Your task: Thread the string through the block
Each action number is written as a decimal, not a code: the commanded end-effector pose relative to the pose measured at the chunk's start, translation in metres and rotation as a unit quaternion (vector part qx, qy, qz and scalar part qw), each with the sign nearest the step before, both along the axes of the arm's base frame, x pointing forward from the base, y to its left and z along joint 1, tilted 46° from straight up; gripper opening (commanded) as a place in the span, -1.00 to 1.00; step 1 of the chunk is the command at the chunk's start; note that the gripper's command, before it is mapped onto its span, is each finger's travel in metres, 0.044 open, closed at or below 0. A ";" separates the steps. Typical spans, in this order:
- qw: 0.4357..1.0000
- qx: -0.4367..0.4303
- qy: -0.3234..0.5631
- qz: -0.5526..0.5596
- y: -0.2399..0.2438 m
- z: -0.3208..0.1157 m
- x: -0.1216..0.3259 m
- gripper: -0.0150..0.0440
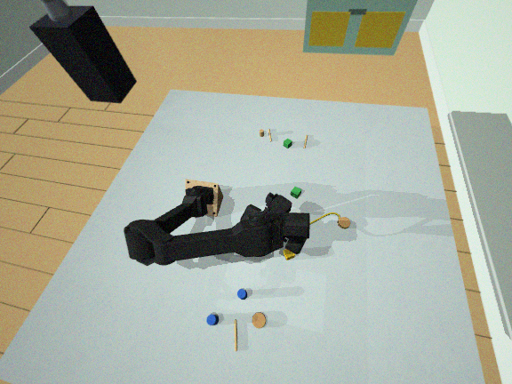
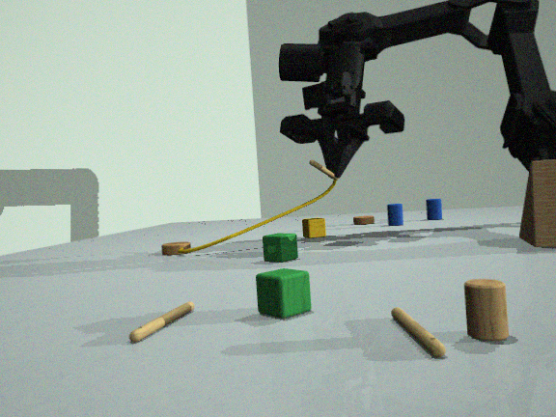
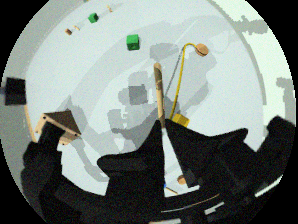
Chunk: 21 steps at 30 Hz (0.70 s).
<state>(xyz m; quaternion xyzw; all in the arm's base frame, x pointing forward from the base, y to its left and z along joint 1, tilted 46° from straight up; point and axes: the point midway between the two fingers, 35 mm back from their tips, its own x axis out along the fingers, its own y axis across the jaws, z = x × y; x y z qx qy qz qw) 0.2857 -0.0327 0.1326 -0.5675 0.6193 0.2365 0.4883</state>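
My gripper (image 2: 337, 177) (image 3: 161, 122) is shut on one end of the stick (image 2: 322, 169) (image 3: 159, 92), high above the table. The stick's far end sticks out past the fingertips, tilted up in the exterior view. The yellow string (image 1: 329, 214) (image 2: 285, 213) (image 3: 181, 75) runs from the held end down to the round button (image 1: 344, 222) (image 2: 176, 249) (image 3: 201, 49) on the table. A yellow block (image 1: 289, 254) (image 2: 314, 228) (image 3: 180, 120) and a nearer green block (image 1: 296, 192) (image 2: 280, 247) (image 3: 132, 42) stand on the table. I cannot make out a hole for certain. The arm hides the fingertips in the top view.
Another green block (image 1: 288, 143) (image 2: 284, 293) stands between two loose sticks (image 1: 306, 141) (image 1: 270, 135), near a wooden cylinder (image 1: 261, 133) (image 2: 486, 310). Two blue cylinders (image 1: 242, 293) (image 1: 212, 319), a wooden disc (image 1: 259, 320) and another loose stick (image 1: 236, 335) are on the opposite side.
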 end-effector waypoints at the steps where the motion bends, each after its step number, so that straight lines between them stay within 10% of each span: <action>1: 1.000 -0.002 -0.016 -0.017 -0.005 0.003 -0.005 -0.49; 21: 0.997 -0.051 -0.012 -0.059 -0.016 -0.006 -0.008 -0.49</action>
